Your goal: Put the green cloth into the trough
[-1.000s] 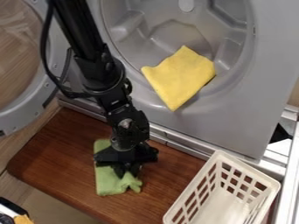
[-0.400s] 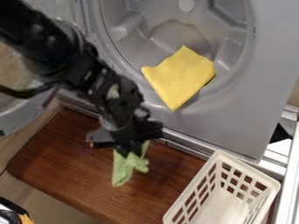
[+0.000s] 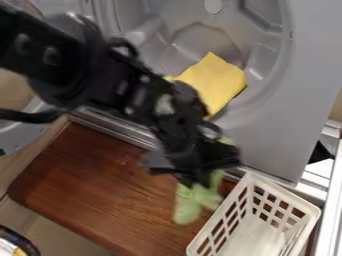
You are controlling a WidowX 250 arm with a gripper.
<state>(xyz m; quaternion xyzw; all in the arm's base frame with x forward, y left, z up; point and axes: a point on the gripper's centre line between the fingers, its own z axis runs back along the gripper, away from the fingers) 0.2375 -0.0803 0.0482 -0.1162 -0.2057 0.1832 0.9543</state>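
At the lower left is the brown board (image 3: 80,185). Right of it, low in the middle, the green cloth (image 3: 189,210) hangs over the board, just beside the basket. The black gripper (image 3: 196,181) has its fingers clamped on the top of the cloth, likely so the loose end can drop in first. Up and a bit right, the yellow cloth (image 3: 217,82) lies in the grey hollow (image 3: 194,45). At the lower right, the white basket (image 3: 284,191) stands with its top facing up, ready to catch things; it may be the trough.
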